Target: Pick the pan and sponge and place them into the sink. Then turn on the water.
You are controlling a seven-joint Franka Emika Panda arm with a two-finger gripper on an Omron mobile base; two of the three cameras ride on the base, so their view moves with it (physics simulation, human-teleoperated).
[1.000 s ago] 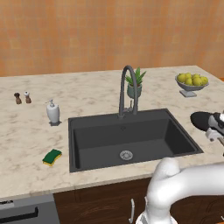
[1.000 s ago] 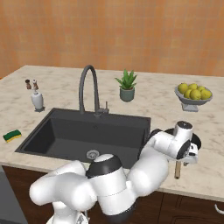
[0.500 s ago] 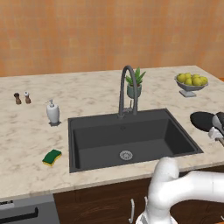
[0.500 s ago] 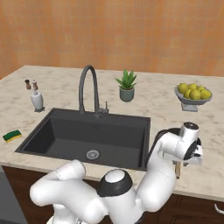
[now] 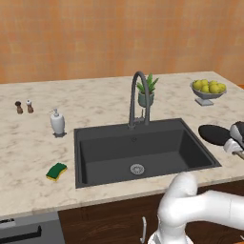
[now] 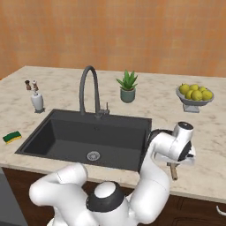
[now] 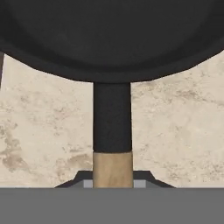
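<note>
The black pan [image 5: 214, 134] is held in my gripper just right of the sink [image 5: 124, 147], its rim [image 7: 112, 35] across the top of the hand view. Its handle [image 7: 112, 131], black and then wooden, runs down between the fingertips. My gripper [image 5: 237, 145] is down over that handle at the counter's right end, and its fingers sit against both sides of the wooden part [image 6: 173, 171]. The green and yellow sponge [image 5: 56, 171] rests on the counter left of the sink. No stream falls from the arched faucet [image 5: 138, 97].
A white soap dispenser [image 5: 57, 122] stands left of the sink, with two small shakers [image 5: 24, 106] further left. A potted plant [image 5: 145, 93] is behind the faucet. At the back right stands a bowl of lemons [image 5: 208, 89]. The counter's front edge is close to the pan handle.
The gripper's fingers have closed in onto the pan handle. The hand has shifted slightly left, carrying the pan by its handle. The pan has moved left toward the sink; the sponge has not moved.
</note>
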